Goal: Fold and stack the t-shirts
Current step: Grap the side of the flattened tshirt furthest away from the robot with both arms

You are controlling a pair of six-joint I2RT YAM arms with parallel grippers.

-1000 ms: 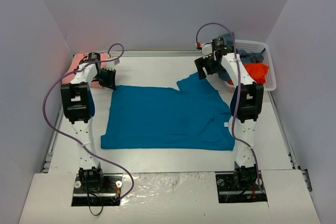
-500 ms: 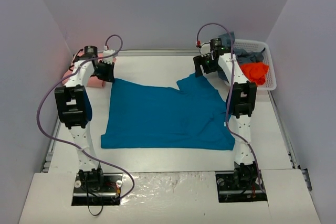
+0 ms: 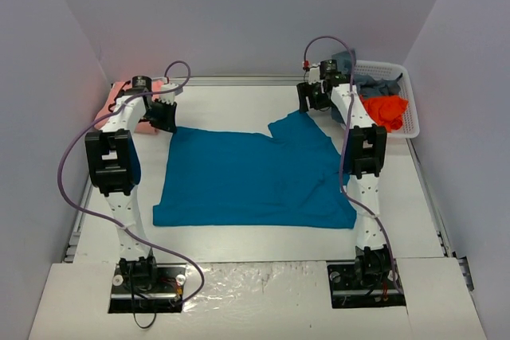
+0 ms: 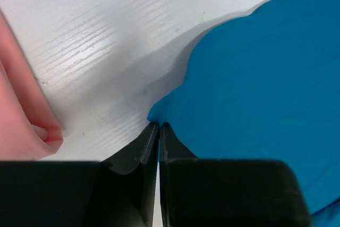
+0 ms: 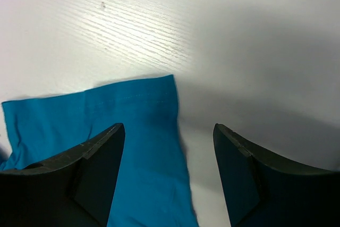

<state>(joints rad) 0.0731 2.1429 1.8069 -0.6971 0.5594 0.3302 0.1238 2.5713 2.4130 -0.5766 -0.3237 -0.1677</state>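
Note:
A teal-blue t-shirt (image 3: 247, 177) lies spread flat in the middle of the table. My left gripper (image 3: 165, 117) is at its far left corner. In the left wrist view the left gripper (image 4: 158, 126) is shut, with the corner of the teal cloth (image 4: 255, 78) pinched at its tips. My right gripper (image 3: 312, 101) hovers over the far right sleeve. In the right wrist view the right gripper (image 5: 169, 126) is open and the sleeve's edge (image 5: 133, 131) lies between the fingers. A salmon-pink t-shirt (image 3: 119, 90) lies folded at the far left, also seen as pink cloth (image 4: 21, 104).
A white lattice basket (image 3: 411, 113) stands at the far right with an orange t-shirt (image 3: 388, 109) and a grey-blue one (image 3: 374, 84) inside. Walls close in the left, back and right sides. Bare white tabletop (image 5: 239, 35) lies beyond the sleeve.
The left gripper shifted toward the back with the shirt corner, then came slightly forward again. The right gripper moved a little farther back over the sleeve, its jaws narrowing slightly.

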